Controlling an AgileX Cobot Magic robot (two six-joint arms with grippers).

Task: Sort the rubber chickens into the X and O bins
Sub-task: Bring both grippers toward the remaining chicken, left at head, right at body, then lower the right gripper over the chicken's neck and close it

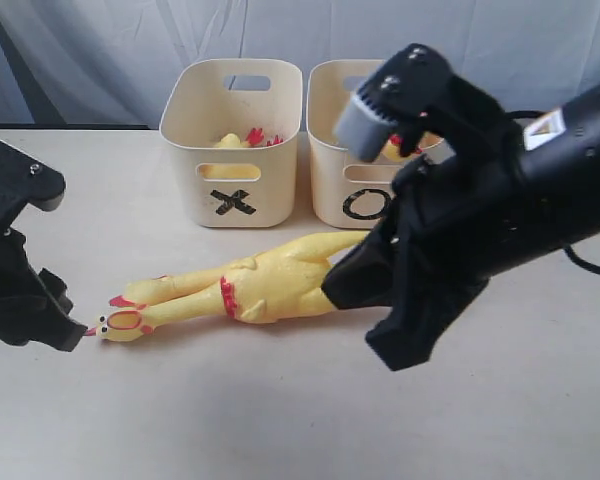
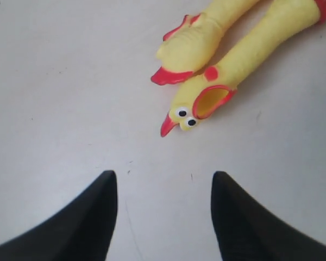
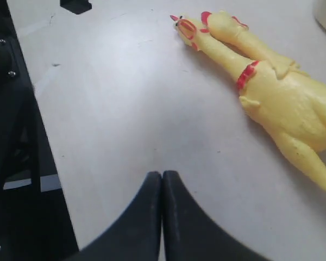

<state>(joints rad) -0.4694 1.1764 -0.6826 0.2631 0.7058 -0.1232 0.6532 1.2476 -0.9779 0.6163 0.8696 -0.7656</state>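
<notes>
A long whole rubber chicken [image 1: 265,285] lies on the table in front of the bins, head [image 2: 202,103] toward my left gripper. A second yellow piece with a red end [image 2: 190,46] lies alongside its neck. The X bin [image 1: 235,205] and the O bin [image 1: 330,200] stand side by side at the back; yellow and red chicken parts [image 1: 245,138] show in the X bin, and another part [image 1: 400,148] in the O bin. My left gripper [image 2: 164,179] is half open above the bare table just short of the head. My right gripper [image 3: 162,176] is shut and empty, above the table beside the chicken's body [image 3: 293,109].
The table's edge and black bolted parts run along one side in the right wrist view. My right arm [image 1: 480,220] hides part of the O bin and the chicken's legs. A grey curtain [image 1: 100,50] hangs behind the bins.
</notes>
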